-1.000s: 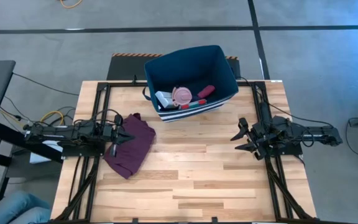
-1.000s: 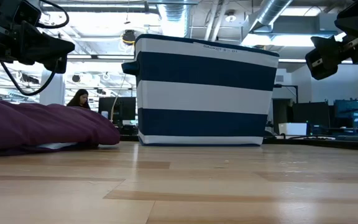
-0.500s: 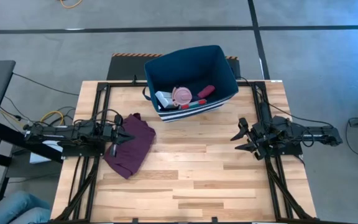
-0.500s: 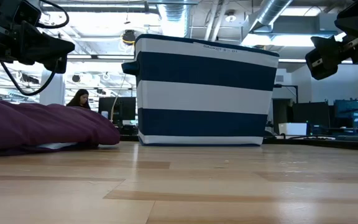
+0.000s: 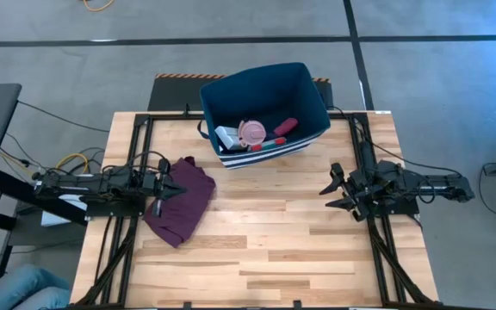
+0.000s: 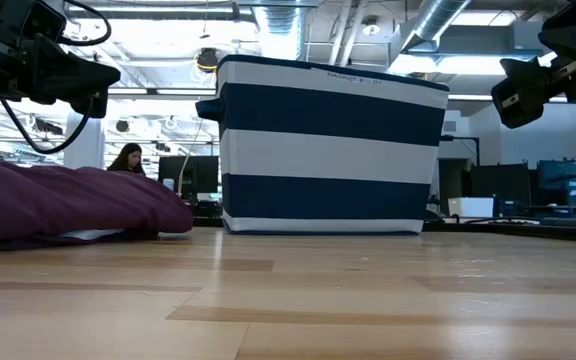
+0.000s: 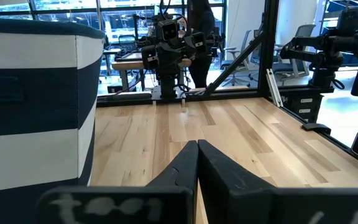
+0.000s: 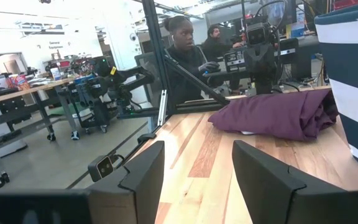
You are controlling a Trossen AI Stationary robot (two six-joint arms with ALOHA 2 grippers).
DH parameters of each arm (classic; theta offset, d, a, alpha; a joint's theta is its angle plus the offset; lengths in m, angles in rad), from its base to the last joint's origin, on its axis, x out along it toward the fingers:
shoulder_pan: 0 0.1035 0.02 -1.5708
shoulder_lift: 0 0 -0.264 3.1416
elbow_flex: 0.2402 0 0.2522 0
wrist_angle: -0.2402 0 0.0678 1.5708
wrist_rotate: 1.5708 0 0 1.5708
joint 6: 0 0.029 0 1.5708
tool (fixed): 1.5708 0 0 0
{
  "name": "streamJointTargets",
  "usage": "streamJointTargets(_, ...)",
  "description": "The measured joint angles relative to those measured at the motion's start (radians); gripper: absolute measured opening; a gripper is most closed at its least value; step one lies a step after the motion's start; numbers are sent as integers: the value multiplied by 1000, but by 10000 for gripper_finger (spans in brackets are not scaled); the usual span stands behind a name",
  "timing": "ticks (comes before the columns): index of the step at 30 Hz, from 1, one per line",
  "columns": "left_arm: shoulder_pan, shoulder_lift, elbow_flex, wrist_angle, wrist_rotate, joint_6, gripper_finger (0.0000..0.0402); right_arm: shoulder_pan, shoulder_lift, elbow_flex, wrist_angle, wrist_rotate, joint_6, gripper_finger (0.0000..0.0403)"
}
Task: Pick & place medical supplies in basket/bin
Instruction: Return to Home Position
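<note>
The dark-blue bin with white stripes (image 5: 265, 112) stands on the table's far middle; it also shows in the low view (image 6: 330, 145). Inside it lie a pink round disc (image 5: 252, 131), a red oblong (image 5: 284, 127), a white piece (image 5: 226, 136) and a teal-white-red box (image 5: 263, 145). My left gripper (image 5: 160, 191) hovers shut and empty over the maroon cloth (image 5: 182, 200) at the left. My right gripper (image 5: 332, 191) hovers open and empty at the right. Its fingers stand apart in the right wrist view (image 8: 194, 171). The shut left fingers (image 7: 197, 163) meet at their tips.
The maroon cloth lies on the table's left half; a pale edge (image 6: 88, 236) shows under it in the low view. People stand beyond the table (image 8: 188, 50). Bare wood (image 5: 265, 232) lies between the arms and toward the near edge.
</note>
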Motion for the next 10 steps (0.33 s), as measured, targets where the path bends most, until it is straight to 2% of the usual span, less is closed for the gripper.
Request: streamJointTargets(10, 0, 0, 0, 0, 0, 0, 0, 0, 0, 0, 0, 0, 0, 182)
